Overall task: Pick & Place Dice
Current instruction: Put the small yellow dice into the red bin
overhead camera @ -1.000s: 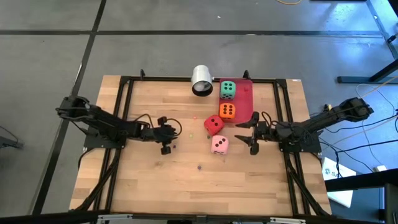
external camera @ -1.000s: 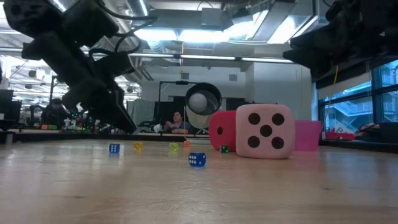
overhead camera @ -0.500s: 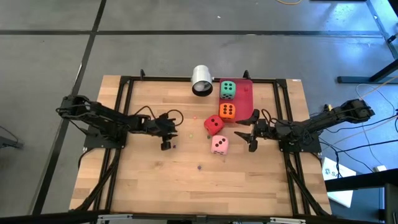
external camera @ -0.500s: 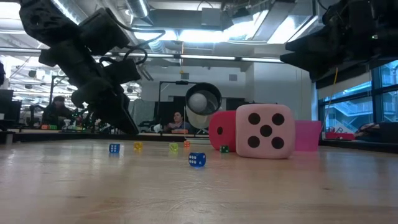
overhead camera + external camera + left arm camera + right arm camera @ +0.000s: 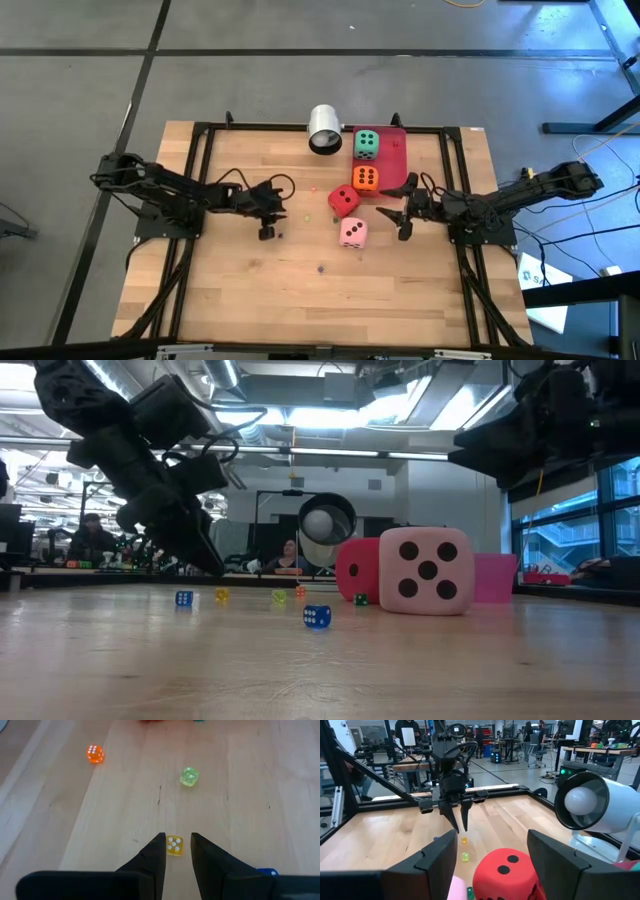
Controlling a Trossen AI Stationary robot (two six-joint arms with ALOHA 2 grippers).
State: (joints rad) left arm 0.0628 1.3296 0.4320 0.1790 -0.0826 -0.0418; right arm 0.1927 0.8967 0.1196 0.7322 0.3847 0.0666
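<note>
My left gripper [image 5: 175, 851] hangs with fingers narrowly parted around the small yellow die [image 5: 174, 845] on the table left of the red die [image 5: 344, 201], so I should descend straight, centred, then close gently

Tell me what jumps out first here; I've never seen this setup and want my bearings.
Four big dice cluster mid-table: the green die and orange die on the red tray, the red die and pink die on the wood beside it. The left gripper hangs low, fingers narrowly apart, over a tiny yellow die, one of several tiny dice. The right gripper waits open beside the pink die.
</note>
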